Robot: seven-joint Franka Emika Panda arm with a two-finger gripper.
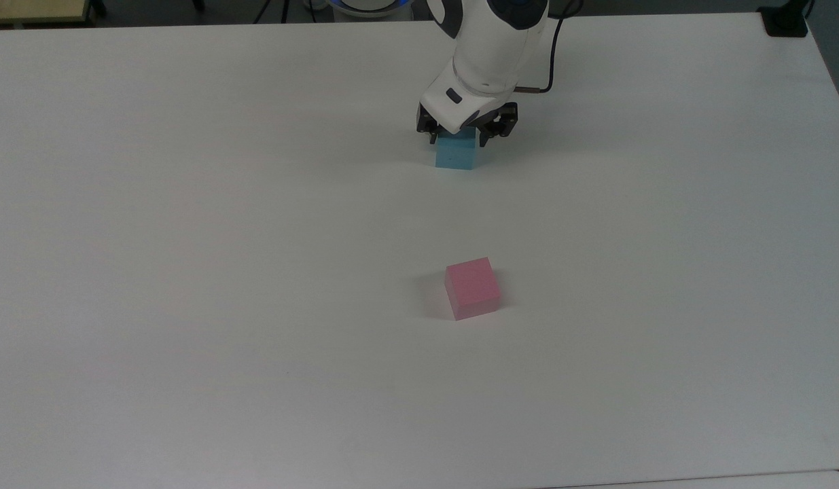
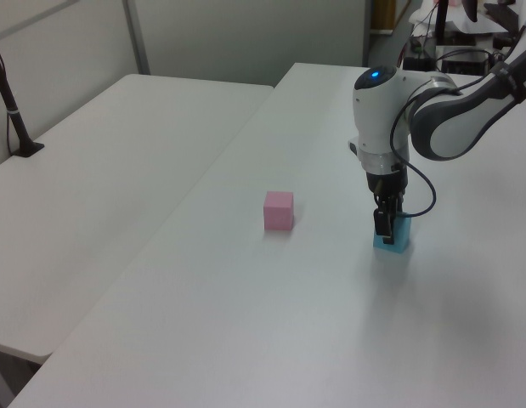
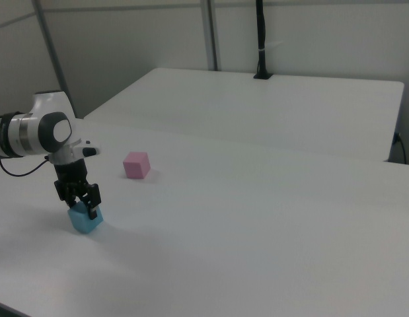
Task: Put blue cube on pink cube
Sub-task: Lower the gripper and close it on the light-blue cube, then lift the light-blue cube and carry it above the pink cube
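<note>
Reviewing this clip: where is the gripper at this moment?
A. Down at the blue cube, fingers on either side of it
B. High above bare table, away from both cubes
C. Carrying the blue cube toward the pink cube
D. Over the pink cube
A. In the top view the gripper straddles the blue cube, which sits on the table; the pink cube stands apart, untouched.

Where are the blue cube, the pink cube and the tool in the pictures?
blue cube [image 1: 454, 157], top view, its front face below the tool.
pink cube [image 1: 471, 280], top view, its top face.
tool [image 3: 79, 201], right view, between its fingertips, at the blue cube's top.
</note>
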